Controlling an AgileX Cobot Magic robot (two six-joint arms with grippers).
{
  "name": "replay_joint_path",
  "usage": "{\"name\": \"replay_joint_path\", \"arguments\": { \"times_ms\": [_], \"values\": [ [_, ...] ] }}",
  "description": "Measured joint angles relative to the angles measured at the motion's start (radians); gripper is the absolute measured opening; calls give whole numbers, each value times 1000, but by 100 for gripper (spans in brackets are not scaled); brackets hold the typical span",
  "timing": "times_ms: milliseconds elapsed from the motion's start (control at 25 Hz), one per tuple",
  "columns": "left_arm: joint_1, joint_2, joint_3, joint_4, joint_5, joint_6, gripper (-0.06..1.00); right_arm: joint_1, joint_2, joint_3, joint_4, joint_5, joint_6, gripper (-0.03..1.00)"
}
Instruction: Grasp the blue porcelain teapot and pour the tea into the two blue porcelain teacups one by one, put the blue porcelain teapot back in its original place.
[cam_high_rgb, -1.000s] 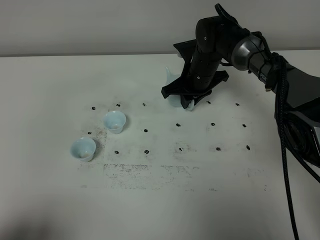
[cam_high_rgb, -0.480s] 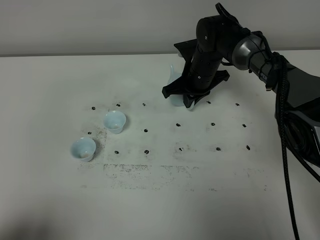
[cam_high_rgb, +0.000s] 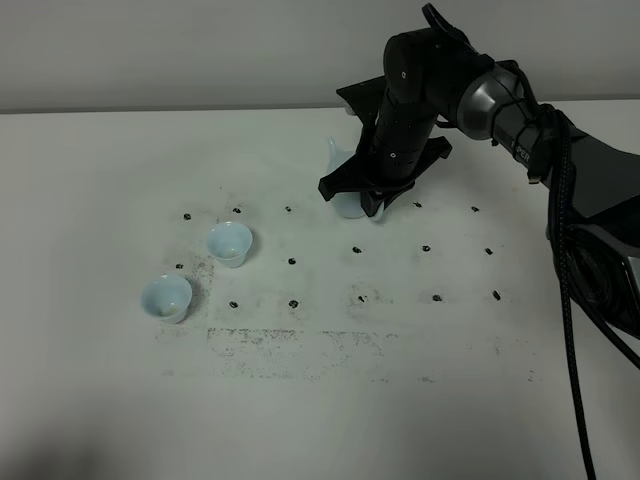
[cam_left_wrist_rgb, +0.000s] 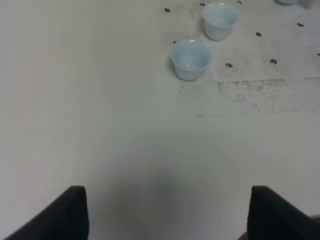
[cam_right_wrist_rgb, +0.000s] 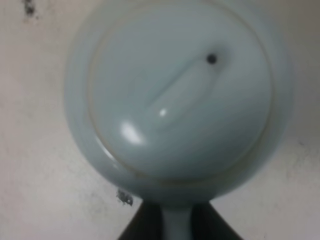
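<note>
White, matt table (cam_high_rgb: 100, 400) fills my high view, backed at 12 o'clock by a plain pale grey wall (cam_high_rgb: 200, 50). The surface carries rows of small black marks (cam_high_rgb: 291, 261) and a band of grey speckled scuffing (cam_high_rgb: 280, 342) toward 6 o'clock. I record the blue porcelain teapot (cam_high_rgb: 343, 168) at about 1 o'clock of the table's middle. It is largely covered by the right arm (cam_high_rgb: 405, 110), which is black and jointed, with a grey metal collar and a thick black cable (cam_high_rgb: 568, 300) trailing toward 5 o'clock. From the right wrist view the teapot is smooth, glossy, pale blue and round. Its lid (cam_right_wrist_rgb: 180, 95) is domed, with an elongated knob and a small vent hole. The right gripper (cam_high_rgb: 375, 200) has its dark fingers (cam_right_wrist_rgb: 142, 230) pressed in on either side of the loop handle (cam_right_wrist_rgb: 175, 225), clamped on it. I cannot tell whether the teapot's base touches the table. The far teacup (cam_high_rgb: 229, 243) sits at 9 o'clock of the middle, and the near teacup (cam_high_rgb: 166, 297) at 7 o'clock of the first, close but apart. Both are small, glazed pale blue, handleless, flare-rimmed and upright. The left gripper (cam_left_wrist_rgb: 165, 215) hangs over bare table with its jaws spread wide, gripping nothing. Against the view of one second ago, the right arm and teapot have shifted slightly toward 9 o'clock. Both teacups lie where they were.
</note>
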Motion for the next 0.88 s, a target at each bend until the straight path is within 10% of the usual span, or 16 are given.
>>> {"name": "replay_joint_path", "arguments": {
  "times_ms": [480,880],
  "values": [
    [0,0,0,0,0,0,63,3,-62,0,-40,-13,-145,4],
    [0,0,0,0,0,0,63,3,-123,0,32,-4,-902,4]
  ]
}}
